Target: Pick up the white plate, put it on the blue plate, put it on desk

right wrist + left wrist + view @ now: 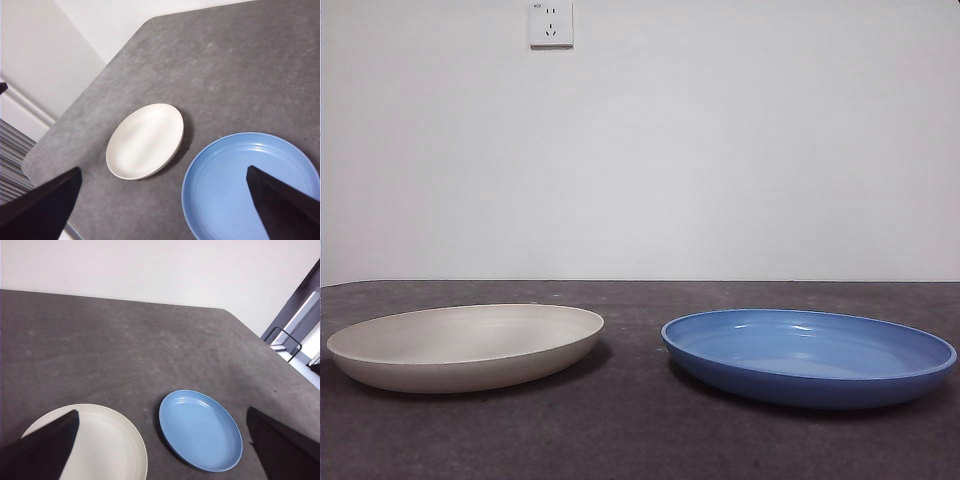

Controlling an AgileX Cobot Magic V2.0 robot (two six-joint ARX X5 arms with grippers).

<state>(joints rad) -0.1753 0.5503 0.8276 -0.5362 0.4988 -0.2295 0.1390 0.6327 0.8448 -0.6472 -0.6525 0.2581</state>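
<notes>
The white plate [468, 345] lies flat on the desk [640, 440] at the left of the front view. The blue plate [808, 355] lies beside it at the right, a small gap between them. Both plates are empty. My left gripper [162, 440] is open, high above the desk, over the white plate [107, 445] and the blue plate [200, 429]. My right gripper [162, 200] is open too, high above the blue plate [240, 185], with the white plate [145, 141] farther off. Neither gripper shows in the front view.
A white wall [720, 150] with a socket [551, 23] stands behind the desk. The desk's rounded corners and edges show in the left wrist view [235, 315] and the right wrist view [45, 165].
</notes>
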